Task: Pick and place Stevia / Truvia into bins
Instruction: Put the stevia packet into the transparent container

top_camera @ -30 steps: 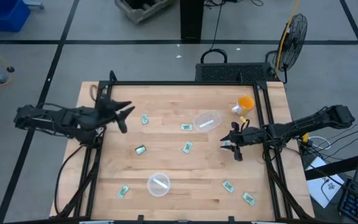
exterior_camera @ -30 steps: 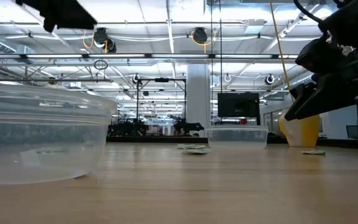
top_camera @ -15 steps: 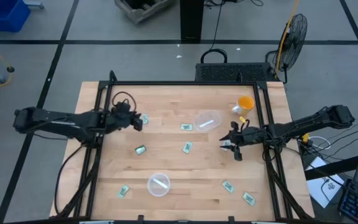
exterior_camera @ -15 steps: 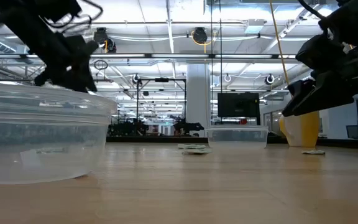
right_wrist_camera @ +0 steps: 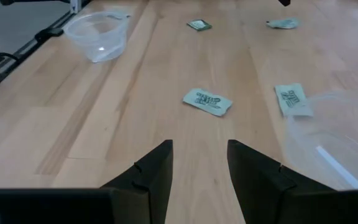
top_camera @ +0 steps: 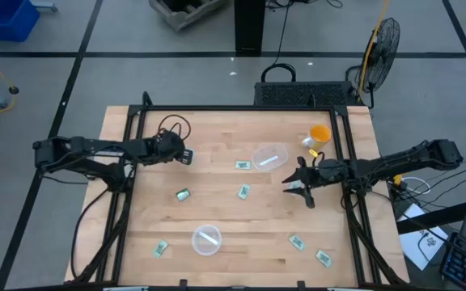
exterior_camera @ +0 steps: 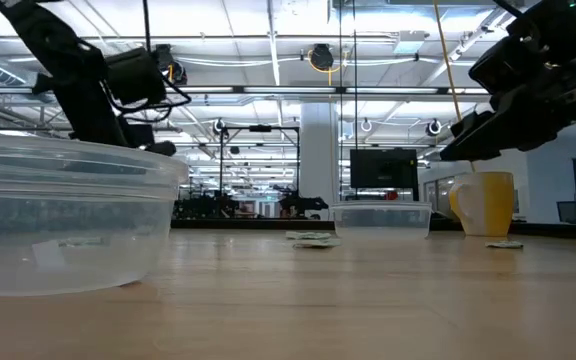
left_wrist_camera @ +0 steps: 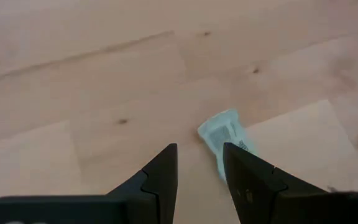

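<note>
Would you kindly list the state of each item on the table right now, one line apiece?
Left hand: open, empty, above a sachet at the table's far left.
Right hand: open, empty, near the far bowl.
Far bowl: upright, no sachet inside.
Near bowl: upright, no sachet inside.
Sachet under left hand: flat on the wood, not gripped.
Orange cup: upright.

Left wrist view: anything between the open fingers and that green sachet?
Nothing visible. The left gripper is open, with bare wood between it and the green sachet, which lies flat just ahead of the fingertips.
</note>
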Motion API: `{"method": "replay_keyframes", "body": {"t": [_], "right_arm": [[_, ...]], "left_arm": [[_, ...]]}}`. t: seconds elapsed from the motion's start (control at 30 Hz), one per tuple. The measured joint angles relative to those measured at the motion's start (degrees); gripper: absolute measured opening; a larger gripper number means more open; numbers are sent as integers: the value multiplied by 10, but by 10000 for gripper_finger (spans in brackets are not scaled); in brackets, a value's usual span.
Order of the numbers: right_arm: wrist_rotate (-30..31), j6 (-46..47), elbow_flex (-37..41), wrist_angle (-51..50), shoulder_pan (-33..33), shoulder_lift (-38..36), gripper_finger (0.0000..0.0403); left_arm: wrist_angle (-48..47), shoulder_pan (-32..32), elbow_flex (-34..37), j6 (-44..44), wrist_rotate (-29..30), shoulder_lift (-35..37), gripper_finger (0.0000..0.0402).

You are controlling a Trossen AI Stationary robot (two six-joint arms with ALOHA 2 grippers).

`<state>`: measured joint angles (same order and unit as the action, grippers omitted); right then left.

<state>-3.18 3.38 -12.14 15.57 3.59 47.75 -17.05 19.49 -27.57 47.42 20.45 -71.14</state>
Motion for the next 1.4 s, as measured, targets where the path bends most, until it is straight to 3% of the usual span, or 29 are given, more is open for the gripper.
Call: {"method": "replay_keyframes", "body": {"t": [0.43, 0.77, 1.4], "right_arm": [[-1, 4, 0, -9, -3, 26, 144], [0, 4, 0, -9, -3, 45, 144], [1, 1, 0, -8, -3, 56, 144]], "left_arm": [[54, 41, 0, -12, -25, -83, 134], [126, 41, 0, -25, -73, -84, 133], [126, 41, 0, -78, -102, -84, 133]]}}
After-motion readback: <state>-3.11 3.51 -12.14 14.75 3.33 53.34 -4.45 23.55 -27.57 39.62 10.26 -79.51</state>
